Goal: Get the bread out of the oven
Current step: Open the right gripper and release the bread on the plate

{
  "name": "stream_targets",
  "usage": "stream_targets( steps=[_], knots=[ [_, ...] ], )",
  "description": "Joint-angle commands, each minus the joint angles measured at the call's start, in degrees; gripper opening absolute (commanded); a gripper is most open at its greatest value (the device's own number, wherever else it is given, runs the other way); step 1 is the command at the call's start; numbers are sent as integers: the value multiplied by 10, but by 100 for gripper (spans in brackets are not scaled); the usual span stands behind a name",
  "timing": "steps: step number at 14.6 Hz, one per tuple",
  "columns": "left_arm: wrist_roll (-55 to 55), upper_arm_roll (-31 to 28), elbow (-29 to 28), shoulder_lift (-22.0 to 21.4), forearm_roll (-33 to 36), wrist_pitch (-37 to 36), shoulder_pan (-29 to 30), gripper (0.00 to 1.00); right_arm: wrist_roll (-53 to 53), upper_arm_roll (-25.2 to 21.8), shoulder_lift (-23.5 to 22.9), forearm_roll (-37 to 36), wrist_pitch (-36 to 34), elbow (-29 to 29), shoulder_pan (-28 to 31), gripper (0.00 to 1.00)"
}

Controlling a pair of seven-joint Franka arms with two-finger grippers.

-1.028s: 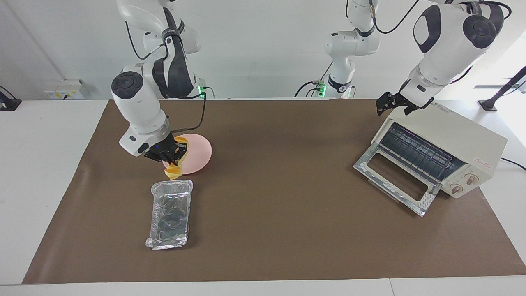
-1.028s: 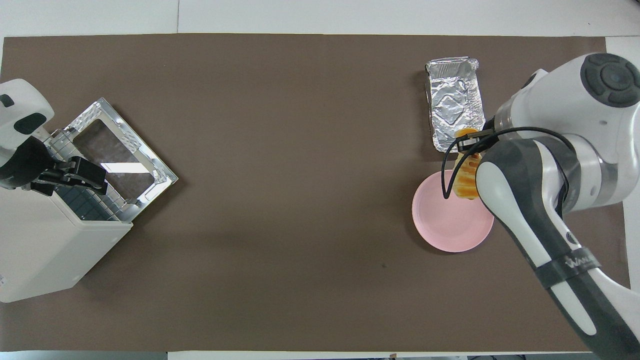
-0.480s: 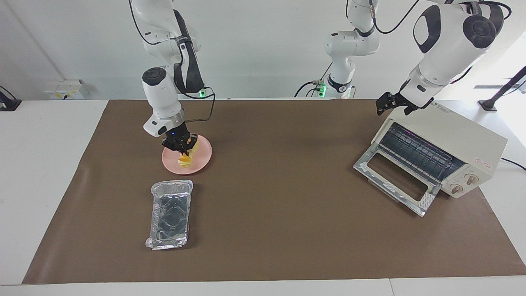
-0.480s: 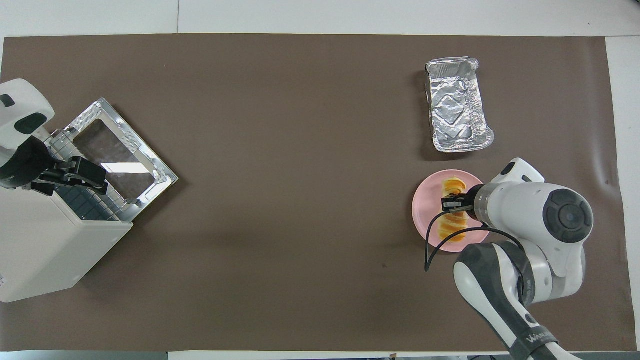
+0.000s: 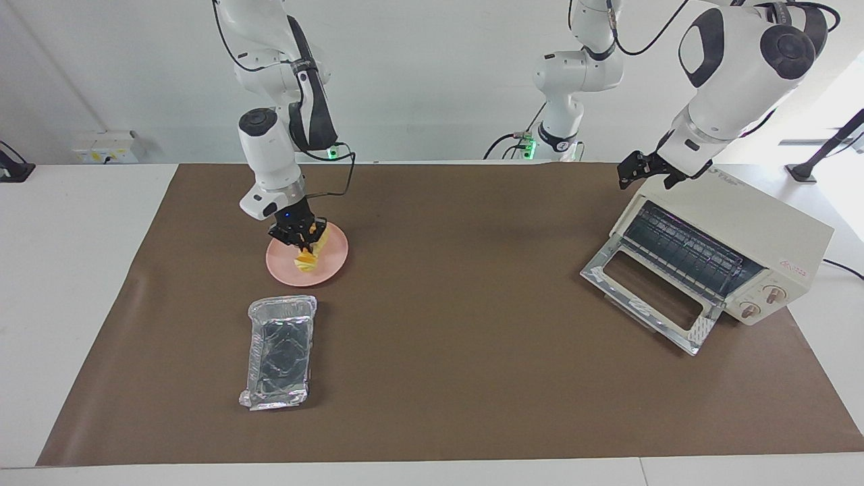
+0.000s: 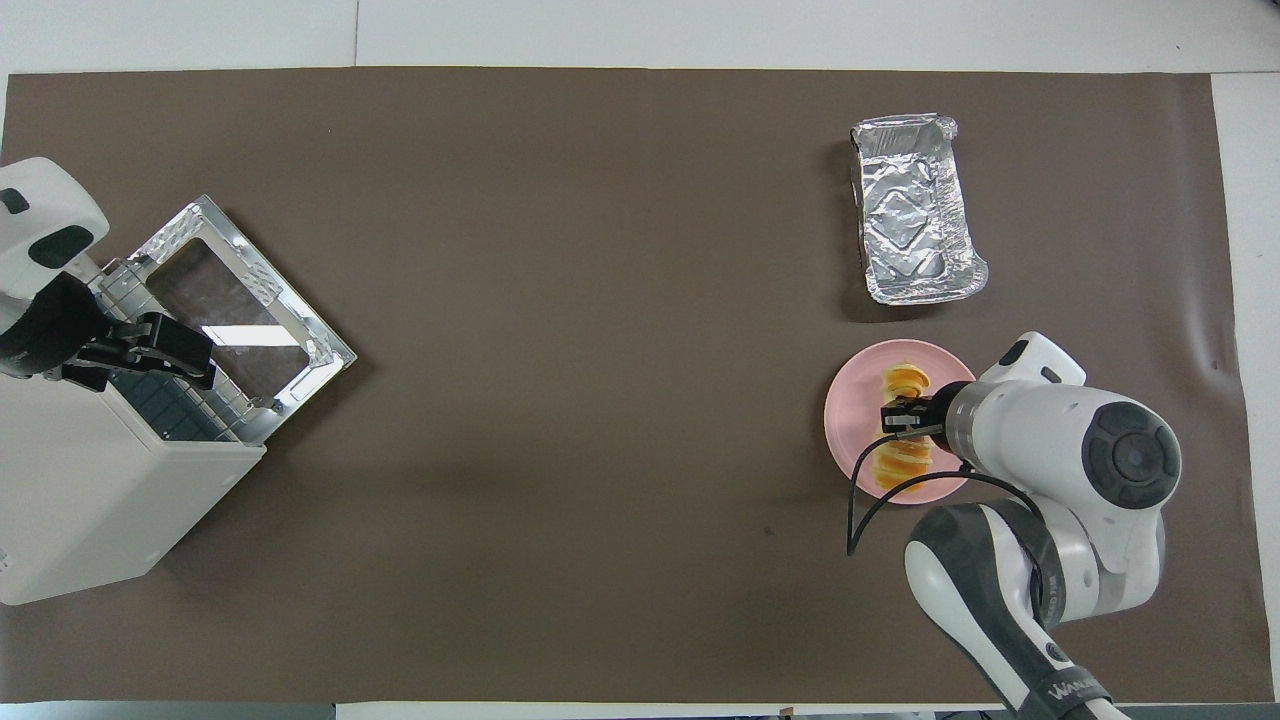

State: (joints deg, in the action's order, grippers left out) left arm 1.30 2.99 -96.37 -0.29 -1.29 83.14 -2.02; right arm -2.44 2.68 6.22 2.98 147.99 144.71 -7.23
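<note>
The bread (image 5: 307, 259) is a yellow ridged loaf with orange-brown tops, lying on the round pink plate (image 5: 334, 260). My right gripper (image 5: 299, 234) is shut on the loaf's middle, low over the plate. In the overhead view the gripper (image 6: 905, 420) crosses the loaf (image 6: 903, 468) on the plate (image 6: 850, 420). The cream oven (image 5: 763, 223) stands at the left arm's end of the table, its door (image 5: 641, 293) dropped open and its wire rack (image 5: 682, 246) bare. My left gripper (image 5: 649, 177) hangs open and empty over the oven's top edge, also in the overhead view (image 6: 150, 345).
A crinkled silver foil tray (image 5: 280, 351) lies on the brown mat (image 5: 459, 324), farther from the robots than the plate; it shows empty in the overhead view (image 6: 915, 220). My left arm's base (image 5: 560, 135) stands at the robots' edge of the table.
My right gripper carried the bread from beside the foil tray's end to over the pink plate and lowered it onto the plate. The left arm has not moved.
</note>
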Motion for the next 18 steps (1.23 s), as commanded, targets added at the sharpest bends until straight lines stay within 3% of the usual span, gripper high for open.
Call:
stream_targets(
  steps=[1, 3, 9, 14, 18],
  knots=[
    [4, -1, -2, -9, 10, -3, -1, 100, -5, 0, 14, 4, 2, 8, 1, 100],
    [4, -1, -2, -9, 10, -3, -1, 100, -5, 0, 13, 4, -16, -7, 3, 100],
    [4, -1, -3, -9, 10, -3, -1, 100, 4, -5, 11, 4, -183, -126, 18, 100],
    [4, -1, -2, -9, 10, -3, -1, 100, 112, -6, 9, 4, -337, -266, 64, 100],
    [4, -1, -3, -9, 10, -3, -1, 100, 129, -6, -2, -6, -477, -387, 85, 100]
  ],
)
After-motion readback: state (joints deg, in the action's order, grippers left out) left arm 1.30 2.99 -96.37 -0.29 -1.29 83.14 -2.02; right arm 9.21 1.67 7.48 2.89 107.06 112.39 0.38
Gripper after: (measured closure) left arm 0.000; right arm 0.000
